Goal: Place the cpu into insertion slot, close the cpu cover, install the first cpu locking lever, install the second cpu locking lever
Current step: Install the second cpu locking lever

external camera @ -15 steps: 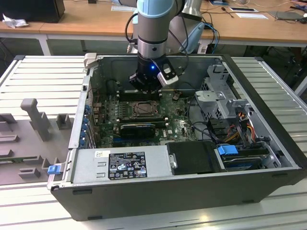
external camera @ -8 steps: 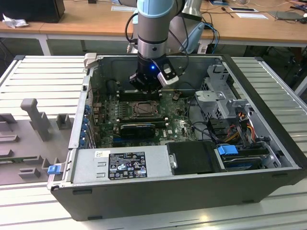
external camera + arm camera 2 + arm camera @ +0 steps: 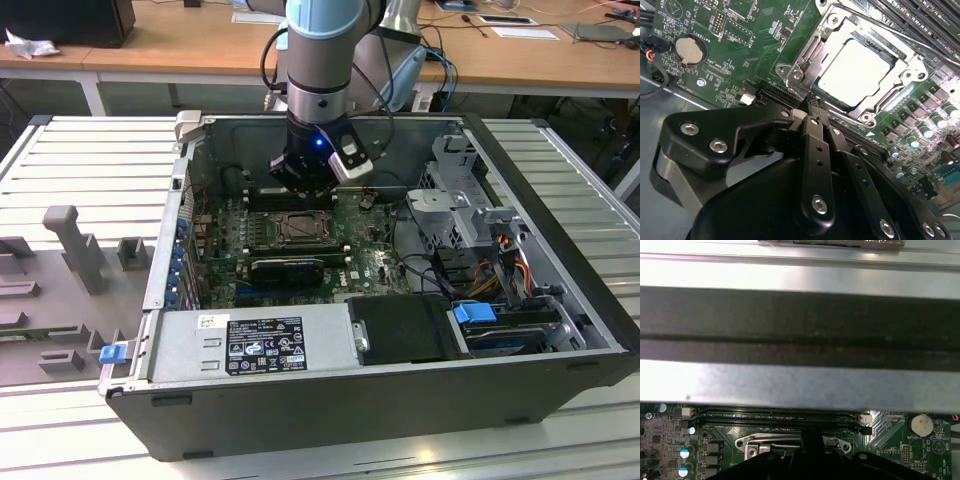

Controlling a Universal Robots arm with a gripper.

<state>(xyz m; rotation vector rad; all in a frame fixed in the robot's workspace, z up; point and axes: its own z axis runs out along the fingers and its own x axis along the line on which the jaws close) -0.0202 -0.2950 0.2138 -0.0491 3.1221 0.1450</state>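
Your end effector [image 3: 812, 107] sits low over the motherboard [image 3: 740, 50] inside the open PC case [image 3: 560, 250], fingers [image 3: 815, 150] pressed together with nothing between them, tips right at the edge of the socket frame. The cpu [image 3: 856, 71] is already seated in the insertion slot [image 3: 892, 102], grey top face up, flat and square in its recess as far as you can see in the second wrist view. The cpu cover [image 3: 805, 60] looks down over it, silver frame ringing the chip. You can't tell from these views whether either locking lever is latched. Handling read: the cpu itself is light, rigid, slick on its metal top, and the pin field beneath it is the fragile part, so side loads on the chip are a risk. The cover is thin stamped metal, stiff but springy; its frame edge is the place to bear on, not the chip face. Levers would be thin spring wire, likely to slip off a smooth finger. In the exterior view the arm [image 3: 320, 60] stands nearly vertical above the socket [image 3: 298, 230], memory slots [image 3: 920, 20] just beside.
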